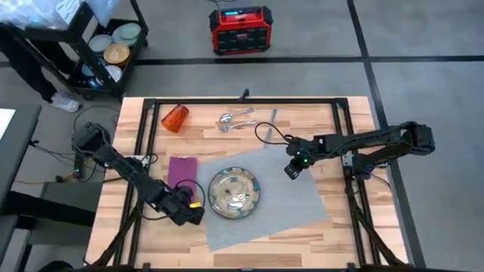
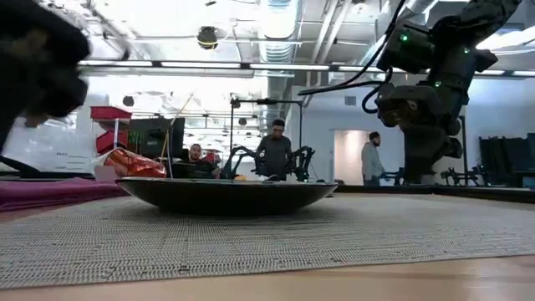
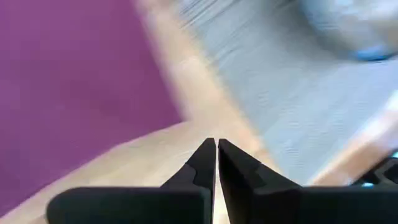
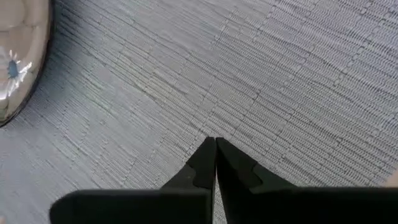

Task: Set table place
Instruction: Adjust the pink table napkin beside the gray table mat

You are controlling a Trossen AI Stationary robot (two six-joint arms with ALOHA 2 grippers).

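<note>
We count one grey woven placemat [image 1: 280, 198] lying skewed on the plank tabletop [image 1: 355, 234], one round patterned plate [image 1: 234, 193] on it, one magenta napkin [image 1: 181, 170] just beside the mat's left edge, one orange cup [image 1: 175, 118] on its side near the far rail, and a cluster of silver cutlery [image 1: 234, 119] beyond the mat; we cannot count the pieces. The left claw [image 3: 216, 163] hangs over bare wood between napkin and mat, its fingers pressed together on nothing. The right claw [image 4: 214, 160], likewise closed and empty, is above the mat near the plate. Only the low view shows three people in the room behind.
</note>
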